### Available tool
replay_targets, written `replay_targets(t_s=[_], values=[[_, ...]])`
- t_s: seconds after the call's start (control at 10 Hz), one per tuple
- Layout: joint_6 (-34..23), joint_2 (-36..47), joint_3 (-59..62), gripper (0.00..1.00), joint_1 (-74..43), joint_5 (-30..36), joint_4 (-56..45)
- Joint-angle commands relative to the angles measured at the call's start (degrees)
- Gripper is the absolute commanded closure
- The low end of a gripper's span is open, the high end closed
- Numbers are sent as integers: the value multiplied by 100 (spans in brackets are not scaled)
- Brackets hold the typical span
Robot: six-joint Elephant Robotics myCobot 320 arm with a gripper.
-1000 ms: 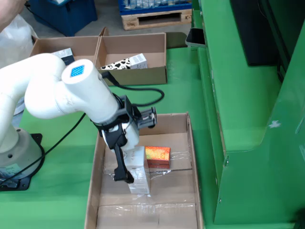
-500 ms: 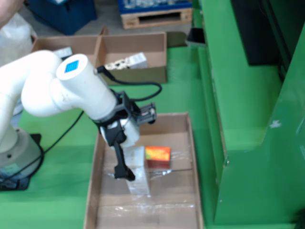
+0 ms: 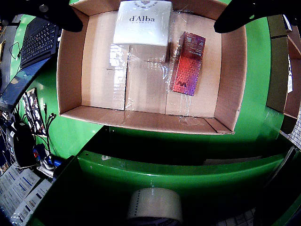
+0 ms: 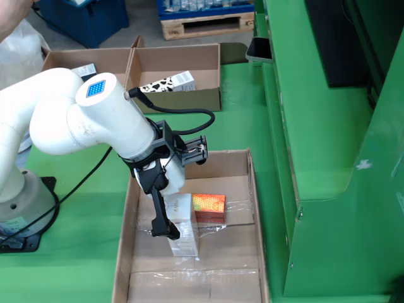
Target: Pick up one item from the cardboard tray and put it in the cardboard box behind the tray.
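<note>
Reading "d'Alba" on white box (image 3: 142, 22), red carton (image 3: 187, 63) beside it

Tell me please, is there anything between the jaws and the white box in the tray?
Nothing visible. In the wrist view the white d'Alba box lies just below the open gripper, one finger on each side and nothing over it. The red carton lies beside it in the cardboard tray, not in the way.
</note>
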Motion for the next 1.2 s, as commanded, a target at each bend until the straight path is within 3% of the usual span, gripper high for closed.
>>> replay_targets(t_s=[0.0, 1.1], values=[[22, 142, 157, 0, -24, -7, 56], [19, -16, -189, 0, 34, 6, 258]])
